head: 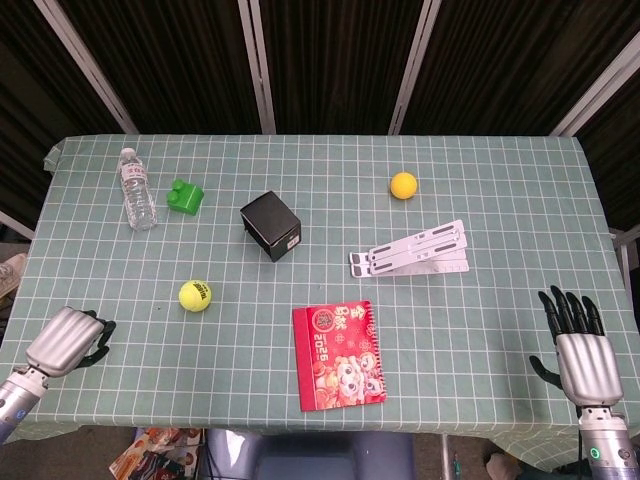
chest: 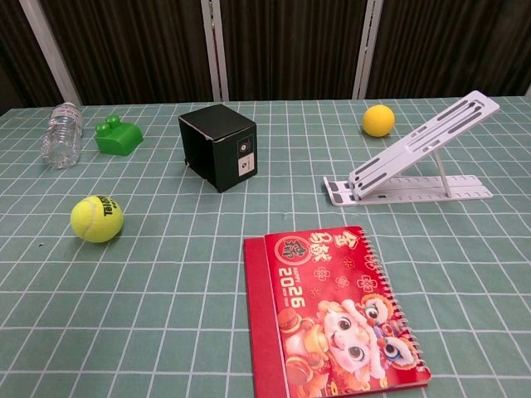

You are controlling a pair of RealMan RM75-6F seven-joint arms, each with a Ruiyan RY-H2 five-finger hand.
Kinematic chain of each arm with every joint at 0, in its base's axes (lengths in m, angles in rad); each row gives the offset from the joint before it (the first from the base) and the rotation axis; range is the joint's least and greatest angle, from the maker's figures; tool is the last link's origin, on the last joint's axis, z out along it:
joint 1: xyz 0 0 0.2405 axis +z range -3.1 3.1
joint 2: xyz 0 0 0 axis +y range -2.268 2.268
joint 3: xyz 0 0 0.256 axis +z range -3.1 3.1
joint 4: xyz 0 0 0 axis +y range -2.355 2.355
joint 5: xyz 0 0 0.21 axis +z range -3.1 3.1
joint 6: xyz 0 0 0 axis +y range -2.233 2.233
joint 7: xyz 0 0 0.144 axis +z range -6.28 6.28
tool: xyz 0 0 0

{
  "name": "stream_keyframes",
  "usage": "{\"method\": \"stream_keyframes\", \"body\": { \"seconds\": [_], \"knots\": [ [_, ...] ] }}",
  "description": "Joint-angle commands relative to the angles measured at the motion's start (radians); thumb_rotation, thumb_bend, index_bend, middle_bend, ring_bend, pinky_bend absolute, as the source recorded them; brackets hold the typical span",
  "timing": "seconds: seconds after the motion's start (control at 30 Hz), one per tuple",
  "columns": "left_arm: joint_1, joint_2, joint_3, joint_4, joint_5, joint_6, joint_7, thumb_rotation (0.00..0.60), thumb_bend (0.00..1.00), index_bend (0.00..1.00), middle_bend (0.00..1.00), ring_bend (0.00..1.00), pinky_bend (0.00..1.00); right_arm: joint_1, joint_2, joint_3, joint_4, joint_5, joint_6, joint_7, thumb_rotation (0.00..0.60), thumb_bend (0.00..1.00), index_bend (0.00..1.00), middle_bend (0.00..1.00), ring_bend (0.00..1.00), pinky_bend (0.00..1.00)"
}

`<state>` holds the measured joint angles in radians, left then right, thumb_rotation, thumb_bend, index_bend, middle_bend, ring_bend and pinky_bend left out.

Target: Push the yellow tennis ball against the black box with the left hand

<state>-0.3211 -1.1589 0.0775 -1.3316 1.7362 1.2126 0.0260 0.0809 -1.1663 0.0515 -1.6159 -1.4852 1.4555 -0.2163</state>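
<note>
A green checked cloth covers the surface (head: pixel 480 200). The yellow tennis ball (head: pixel 195 295) lies apart from the black box (head: pixel 271 226), bare cloth between them. Beyond sit a water bottle (head: pixel 136 188), green block (head: pixel 185 195), white stand (head: pixel 412 251), orange ball (head: pixel 403 185) and red calendar (head: pixel 338 355). The left hand (head: pixel 65 340) is curled in, empty; the right hand (head: pixel 577 345) is spread, empty.
</note>
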Motion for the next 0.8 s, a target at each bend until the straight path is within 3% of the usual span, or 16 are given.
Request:
{"method": "stream_keyframes", "body": {
  "seconds": [0.03, 0.2, 0.6, 0.8],
  "knots": [
    [-0.052, -0.030, -0.012, 0.031, -0.038, -0.089, -0.024, 0.600, 0.25, 0.70, 0.74, 0.62, 0.80, 0.002, -0.003, 0.001, 0.000, 0.004, -0.004, -0.008, 0.600, 0.25, 0.00, 0.00, 0.00, 0.00],
    [-0.087, -0.088, -0.033, 0.076, -0.087, -0.160, 0.043, 0.600, 0.25, 0.72, 0.73, 0.62, 0.80, 0.005, -0.006, 0.003, 0.001, 0.010, -0.008, -0.015, 0.600, 0.25, 0.00, 0.00, 0.00, 0.00],
    [-0.169, -0.182, -0.009, 0.128, -0.091, -0.278, -0.017, 0.600, 0.25, 0.72, 0.73, 0.62, 0.79, -0.002, 0.004, -0.001, 0.023, 0.010, -0.006, 0.013, 0.600, 0.25, 0.00, 0.00, 0.00, 0.00],
    [-0.204, -0.206, -0.020, 0.101, -0.106, -0.303, -0.006, 0.600, 0.31, 0.72, 0.72, 0.61, 0.79, 0.000, 0.002, 0.000, 0.025, 0.014, -0.009, 0.012, 0.600, 0.25, 0.00, 0.00, 0.00, 0.00]
  ]
}}
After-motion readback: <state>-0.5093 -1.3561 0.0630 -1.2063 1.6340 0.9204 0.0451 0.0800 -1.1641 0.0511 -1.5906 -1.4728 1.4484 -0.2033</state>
